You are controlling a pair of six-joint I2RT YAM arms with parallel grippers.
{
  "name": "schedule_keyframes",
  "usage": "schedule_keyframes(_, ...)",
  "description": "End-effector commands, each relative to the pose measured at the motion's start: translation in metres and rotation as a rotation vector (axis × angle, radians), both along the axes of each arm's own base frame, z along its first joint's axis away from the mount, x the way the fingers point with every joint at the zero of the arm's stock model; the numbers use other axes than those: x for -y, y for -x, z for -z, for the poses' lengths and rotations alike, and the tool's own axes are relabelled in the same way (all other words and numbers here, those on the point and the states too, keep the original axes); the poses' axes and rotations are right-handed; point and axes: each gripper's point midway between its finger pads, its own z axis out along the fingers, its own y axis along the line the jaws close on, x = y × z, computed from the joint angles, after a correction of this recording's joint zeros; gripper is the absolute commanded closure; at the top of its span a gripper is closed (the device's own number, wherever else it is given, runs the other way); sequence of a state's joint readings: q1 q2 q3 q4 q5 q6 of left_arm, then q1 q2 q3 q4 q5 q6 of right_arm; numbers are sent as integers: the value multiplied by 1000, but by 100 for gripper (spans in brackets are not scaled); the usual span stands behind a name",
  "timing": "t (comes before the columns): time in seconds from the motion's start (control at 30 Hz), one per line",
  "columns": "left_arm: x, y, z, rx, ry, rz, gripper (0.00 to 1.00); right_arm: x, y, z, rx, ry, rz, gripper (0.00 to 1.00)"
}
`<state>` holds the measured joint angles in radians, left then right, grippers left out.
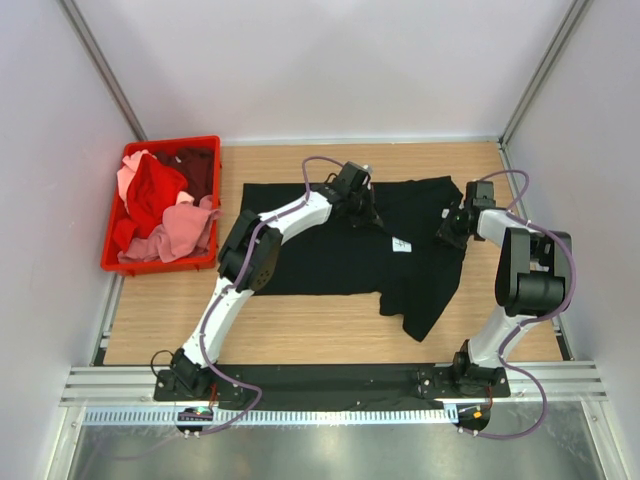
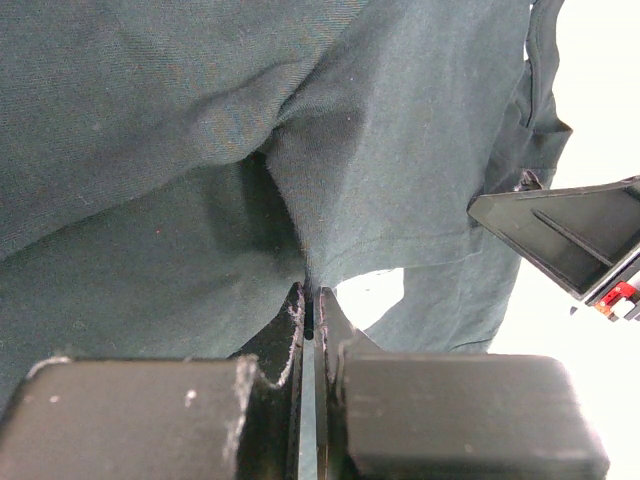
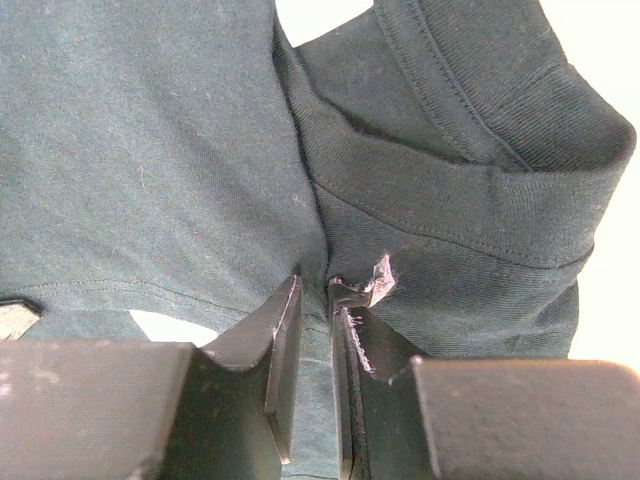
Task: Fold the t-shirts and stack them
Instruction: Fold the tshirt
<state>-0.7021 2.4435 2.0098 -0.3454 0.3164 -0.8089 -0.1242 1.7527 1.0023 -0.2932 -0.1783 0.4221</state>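
Note:
A black t-shirt (image 1: 330, 250) with a small white label (image 1: 401, 244) lies spread across the middle of the wooden table. My left gripper (image 1: 368, 212) is shut on a pinch of its cloth near the white label; the fold rises between the fingertips (image 2: 296, 310) in the left wrist view. My right gripper (image 1: 450, 228) is part open on the shirt's right side, near a hemmed sleeve (image 3: 470, 200), with cloth between its fingers (image 3: 285, 320). Red, pink and dark maroon t-shirts (image 1: 160, 205) lie heaped in the crate.
A red plastic crate (image 1: 207, 145) stands at the far left of the table. The other arm's black gripper (image 2: 570, 235) shows at the right of the left wrist view. White walls enclose the table on three sides.

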Motion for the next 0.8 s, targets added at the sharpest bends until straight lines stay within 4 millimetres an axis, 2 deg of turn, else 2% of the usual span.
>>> schedule_keyframes(0.0, 9, -2, -15, 15, 36, 9, 100, 0, -7, -16, 33, 28, -2, 76)
schedule_keyframes(0.2, 8, -2, -15, 17, 37, 8, 100, -2, -9, -21, 41, 24, -10, 75)
schedule_keyframes(0.33, 9, -1, -13, 10, 36, 8, 100, -3, -9, -25, 50, 30, -12, 69)
schedule_keyframes(0.43, 9, -1, -13, 8, 35, 9, 100, -3, -10, -28, 60, 31, -15, 69)
schedule_keyframes(0.53, 9, -1, -12, 7, 34, 9, 100, -3, -11, -32, 72, 31, -16, 73)
schedule_keyframes(0.63, 9, -1, -14, 11, 37, 9, 100, -3, -12, -32, 72, 35, -15, 82)
schedule_keyframes(0.77, 9, -1, -13, 9, 37, 8, 100, -1, -11, -31, 67, 47, -14, 86)
